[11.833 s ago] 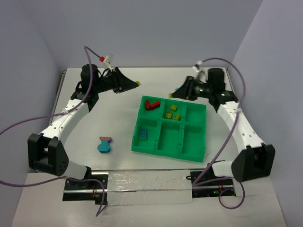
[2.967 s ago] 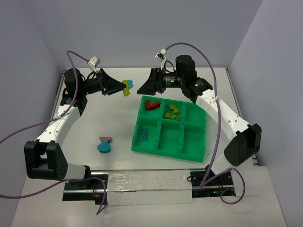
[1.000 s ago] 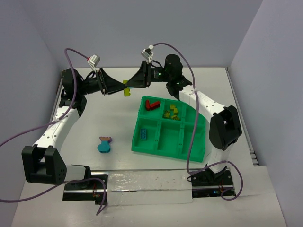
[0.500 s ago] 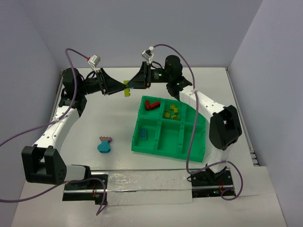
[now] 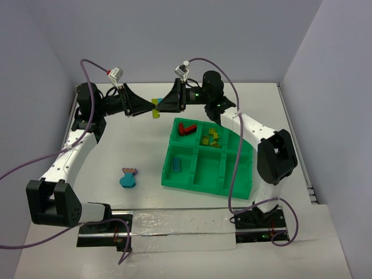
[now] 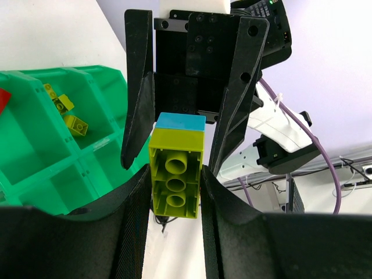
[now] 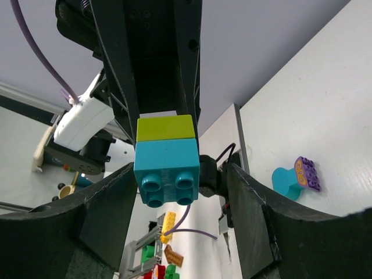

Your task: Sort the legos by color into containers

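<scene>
Clamped at the yellow-green brick [image 6: 176,174] by closed left gripper [image 6: 176,187], upper centre overhead, presumably offering cyan brick [image 7: 167,171] to parted jaws of right gripper [image 7: 178,174] for separation.

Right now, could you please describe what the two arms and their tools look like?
Both the left arm and right arm have white link shells with chunky black joints and trailing purple cables. The left tool and right tool are matte black, each with two broad tapering fingers.

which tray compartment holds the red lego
The far-left compartment, with the red lego; the far-middle compartment has yellow-green legos, the near-left compartment a blue lego.
</scene>
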